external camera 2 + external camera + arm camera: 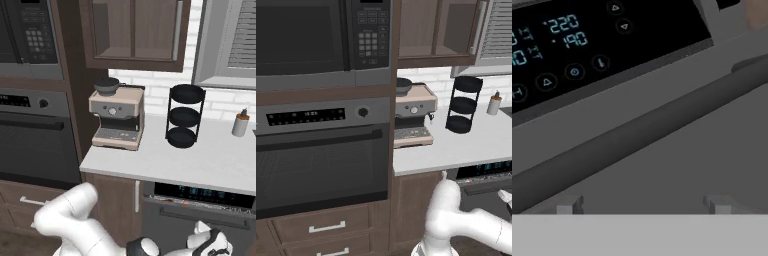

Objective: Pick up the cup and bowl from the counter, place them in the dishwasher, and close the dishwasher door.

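The dishwasher sits under the counter (200, 160), its dark control strip (200, 192) lit with blue-green symbols. The dark grey dishwasher door (200, 227) stands upright or nearly so, and I cannot tell whether it is fully closed. In the hand view the strip (587, 45) runs across the top and the bar handle (637, 135) crosses the door panel (687, 170) diagonally. My gripper (643, 206) is open, its fingertips (567, 206) wide apart just in front of the panel, below the handle. The hand (212, 245) hangs low before the door. The cup and bowl are out of view.
On the counter stand an espresso machine (117, 117), a black three-tier rack (184, 116) and a small bottle (240, 123). A wall oven (321, 160) with a microwave (321, 35) above fills the left. Wood cabinets and drawers (326, 227) sit below.
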Robot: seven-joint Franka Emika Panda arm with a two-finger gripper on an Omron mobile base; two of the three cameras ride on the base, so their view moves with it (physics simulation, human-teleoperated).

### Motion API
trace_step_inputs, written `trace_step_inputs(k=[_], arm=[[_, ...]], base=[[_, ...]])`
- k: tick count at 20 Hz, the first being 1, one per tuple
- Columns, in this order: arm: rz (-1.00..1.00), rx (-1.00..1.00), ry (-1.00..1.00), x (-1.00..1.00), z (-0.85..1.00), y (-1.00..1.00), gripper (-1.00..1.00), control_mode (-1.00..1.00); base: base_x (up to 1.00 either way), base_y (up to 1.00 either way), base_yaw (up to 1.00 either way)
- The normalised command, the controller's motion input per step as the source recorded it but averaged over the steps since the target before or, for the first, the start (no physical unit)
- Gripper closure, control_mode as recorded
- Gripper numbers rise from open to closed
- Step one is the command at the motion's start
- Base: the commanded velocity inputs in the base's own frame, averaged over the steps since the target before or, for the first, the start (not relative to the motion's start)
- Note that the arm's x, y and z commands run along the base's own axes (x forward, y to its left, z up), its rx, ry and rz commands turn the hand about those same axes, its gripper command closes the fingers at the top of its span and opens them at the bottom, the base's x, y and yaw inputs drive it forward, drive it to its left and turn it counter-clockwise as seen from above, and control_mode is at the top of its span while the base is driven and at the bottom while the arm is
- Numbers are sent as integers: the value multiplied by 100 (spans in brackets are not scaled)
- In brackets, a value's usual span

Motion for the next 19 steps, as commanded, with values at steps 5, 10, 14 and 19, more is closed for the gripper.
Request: trace_step_inputs(k=[5, 10, 14, 19], arm=[[1, 0, -1, 96, -14, -10, -100, -100], [2, 0, -4, 66, -12, -9, -100, -100], [1, 0, -1, 43, -3, -6, -100, -100], [0, 0, 0, 23, 0, -5, -100, -100]], base=[[0, 0, 0], [0, 0, 0], [0, 0, 0], [0, 0, 0]])
